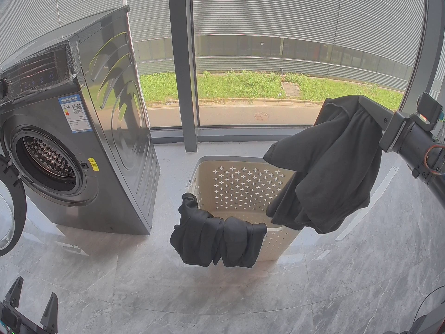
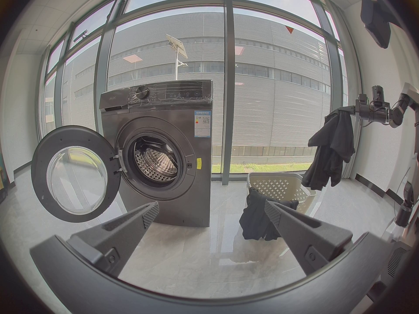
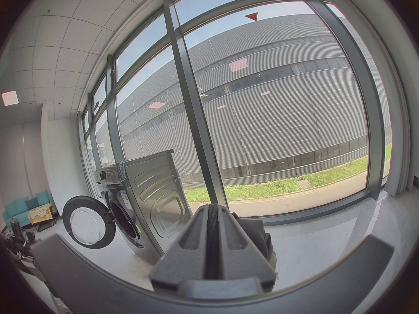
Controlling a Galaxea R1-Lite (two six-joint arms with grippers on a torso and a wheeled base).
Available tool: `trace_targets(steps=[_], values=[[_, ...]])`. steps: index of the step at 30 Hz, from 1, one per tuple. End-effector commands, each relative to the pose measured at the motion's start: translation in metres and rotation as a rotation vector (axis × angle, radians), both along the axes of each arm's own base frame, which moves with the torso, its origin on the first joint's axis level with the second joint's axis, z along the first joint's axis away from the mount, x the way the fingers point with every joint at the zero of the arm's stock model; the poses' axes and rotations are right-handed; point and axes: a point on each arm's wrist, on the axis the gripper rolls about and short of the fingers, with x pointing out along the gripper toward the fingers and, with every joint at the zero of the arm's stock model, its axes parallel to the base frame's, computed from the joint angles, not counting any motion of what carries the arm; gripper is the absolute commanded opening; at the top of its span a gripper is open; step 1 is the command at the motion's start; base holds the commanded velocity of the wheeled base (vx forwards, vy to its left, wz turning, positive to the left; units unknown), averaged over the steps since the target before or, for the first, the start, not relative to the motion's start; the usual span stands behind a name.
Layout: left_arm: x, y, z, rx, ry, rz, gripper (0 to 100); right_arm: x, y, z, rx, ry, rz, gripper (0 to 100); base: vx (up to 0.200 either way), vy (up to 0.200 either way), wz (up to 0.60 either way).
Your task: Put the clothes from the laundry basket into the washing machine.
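Left pincer (image 1: 33,298): nearest item, low at the robot's left; fingers apart, nothing between them; in its own wrist view it faces the open washer.
Floor (image 1: 232,293): pale marbled tile; carries the basket and the washer.
Draped garment (image 1: 215,240): dark cloth hung over the near rim of the basket, most of it falling down the outside wall toward the floor.
Laundry basket (image 1: 241,186): cream plastic with star-shaped perforations, upright, just right of the washer. What shows of its inside looks bare; its far right part is hidden by the held garment.
Held garment (image 1: 333,172): dark, hanging in loose folds above the right side of the basket; its lower folds overlap the basket's rim in the head view, and contact cannot be told.
Right pincer (image 3: 213,212): raised at the robot's right, fingers together and clamped on the upper edge of the held garment.
Washing machine (image 1: 116,131): grey front-loader at the left, well apart from the held garment.
Door (image 1: 9,205): swung fully open.
Drum (image 1: 48,161): bare perforated metal; no cloth seen inside.
Window (image 1: 278,47): full-height glazing behind all items.
Done, by judgement: door open; one garment grasped and raised.
Left, by judgement: carry the held garment across to the drum and let go; then fetch the draped garment. No garment loaded yet, as far as visible.
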Motion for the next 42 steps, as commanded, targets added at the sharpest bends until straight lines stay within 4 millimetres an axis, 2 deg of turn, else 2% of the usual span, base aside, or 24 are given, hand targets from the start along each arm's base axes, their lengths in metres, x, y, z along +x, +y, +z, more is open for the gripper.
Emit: trace_targets(steps=[1,7,42], values=[[0.0,0.0,-0.004,-0.002,-0.003,-0.002,100,-0.002,0.0,0.0,0.001,-0.002,0.004,0,0.0,0.2,0.0],[0.0,0.0,-0.004,-0.005,-0.003,-0.002,100,-0.003,-0.001,-0.009,-0.013,0.025,0.007,0,0.0,0.2,0.0],[0.0,0.0,-0.004,-0.007,-0.003,-0.002,100,-0.006,-0.002,-0.009,-0.011,0.025,0.025,0,0.0,0.2,0.0]])
